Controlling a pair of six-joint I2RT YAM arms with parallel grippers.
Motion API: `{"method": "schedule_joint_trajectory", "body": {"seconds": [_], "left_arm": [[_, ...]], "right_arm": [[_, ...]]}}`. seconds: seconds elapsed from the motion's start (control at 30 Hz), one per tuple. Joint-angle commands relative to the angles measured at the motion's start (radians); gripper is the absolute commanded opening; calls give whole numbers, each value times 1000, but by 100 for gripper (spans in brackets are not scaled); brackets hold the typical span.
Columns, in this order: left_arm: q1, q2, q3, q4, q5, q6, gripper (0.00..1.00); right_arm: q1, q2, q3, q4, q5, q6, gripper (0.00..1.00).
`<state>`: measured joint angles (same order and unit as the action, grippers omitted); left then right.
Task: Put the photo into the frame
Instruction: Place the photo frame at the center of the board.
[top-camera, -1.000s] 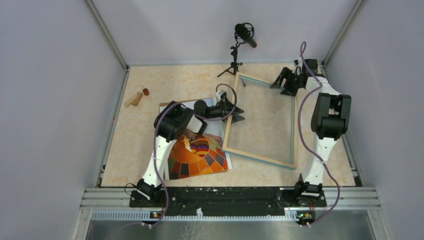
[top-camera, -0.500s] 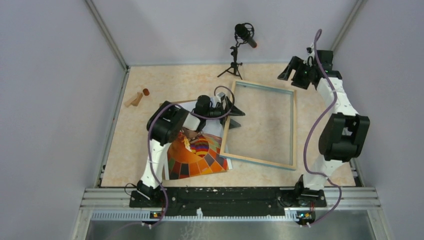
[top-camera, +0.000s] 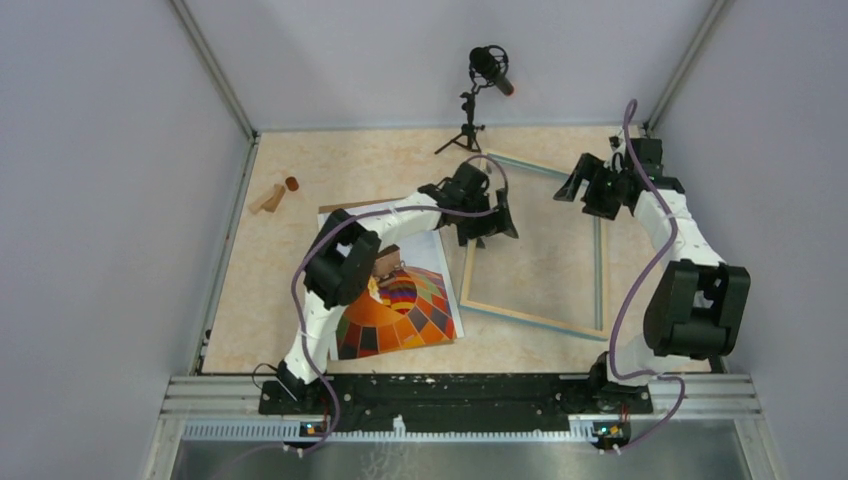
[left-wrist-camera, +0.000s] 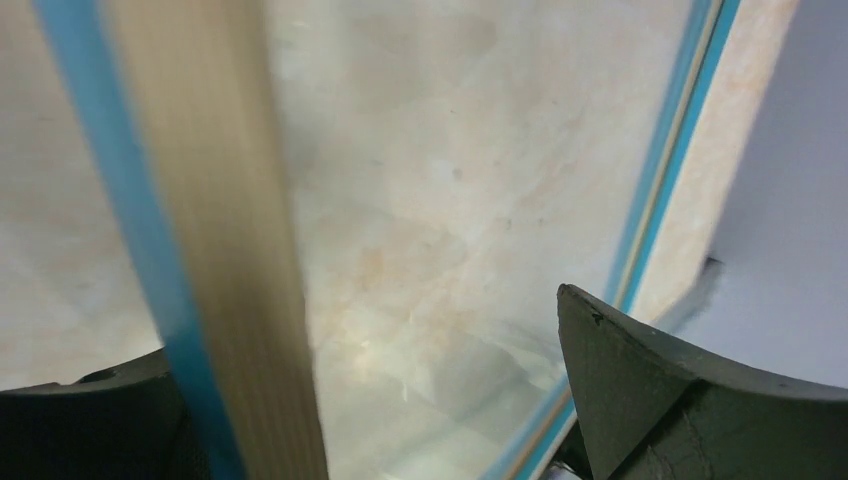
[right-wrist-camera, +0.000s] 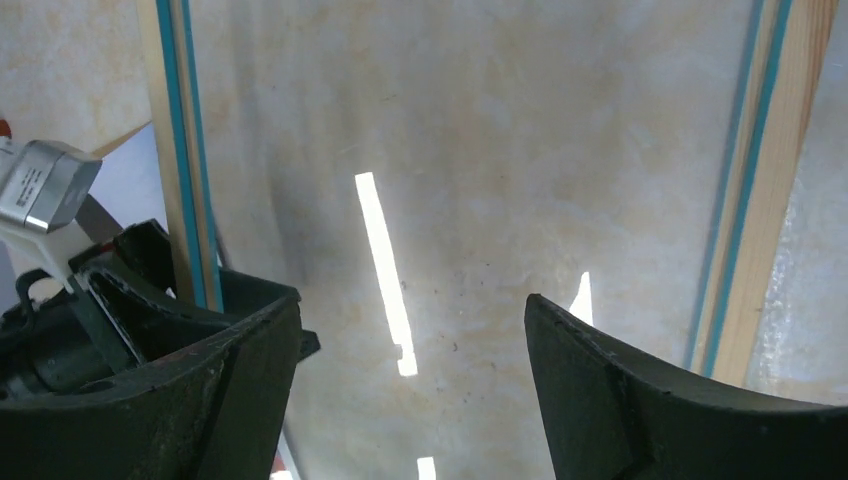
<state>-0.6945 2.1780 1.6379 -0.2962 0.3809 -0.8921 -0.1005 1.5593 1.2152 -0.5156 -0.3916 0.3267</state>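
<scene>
Setting is reading as a robotics lab test cell, not a home or shop: plain grey panels (top-camera: 110, 200) are enclosing a beige tabletop (top-camera: 270, 280) on three sides, with metal corner posts (top-camera: 212, 68) running up at upper left and upper right. A left arm (top-camera: 325, 300) and a right arm (top-camera: 690, 300), white and black, are sitting bolted to a metal rail (top-camera: 450, 392) along the bottom edge, purple cables (top-camera: 628, 285) trailing over them. A microphone (top-camera: 491, 68) on a small tripod is standing at top centre by the back panel.

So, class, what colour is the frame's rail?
The frame is light wood with a light-blue stripe, clearest in the right wrist view.
</scene>
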Motion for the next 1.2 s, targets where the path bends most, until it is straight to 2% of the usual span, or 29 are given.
{"method": "schedule_joint_trajectory", "body": {"seconds": [0.0, 0.1, 0.23, 0.33, 0.43, 0.57, 0.63, 0.7, 0.83, 0.93, 1.07, 1.17], "left_arm": [[-116, 54, 198, -297, -332, 153, 98], [-127, 119, 315, -442, -390, 182, 98], [-151, 60, 305, -462, -523, 263, 98], [-149, -2, 297, -483, -545, 322, 98], [-150, -108, 268, -500, -471, 356, 98], [-150, -440, 22, -352, -345, 440, 98], [-149, -604, -146, -295, -362, 478, 98], [-143, -758, -273, -311, -450, 502, 98], [-123, -1022, -488, -413, -615, 498, 98], [-115, -1160, -625, -484, -660, 430, 98], [-114, -1263, -770, -503, -672, 291, 98], [-109, -1267, -856, -482, -698, 179, 98]], "right_arm": [[0, -136, -25, -22, 64, -22, 81], [-9, -202, -60, -49, 80, -30, 82], [-17, -279, -96, -85, 84, -41, 82], [-19, -327, -116, -111, 83, -44, 83], [-20, -380, -138, -129, 52, -41, 83], [1, -436, -186, -137, -9, -27, 83], [33, -459, -220, -133, -17, -20, 83], [74, -489, -275, -98, -19, 0, 83], [233, -524, -370, 6, -10, 101, 83], [386, -520, -419, 108, 28, 194, 82], [638, -428, -420, 193, 167, 275, 82], [797, -315, -406, 273, 201, 339, 80]]}}
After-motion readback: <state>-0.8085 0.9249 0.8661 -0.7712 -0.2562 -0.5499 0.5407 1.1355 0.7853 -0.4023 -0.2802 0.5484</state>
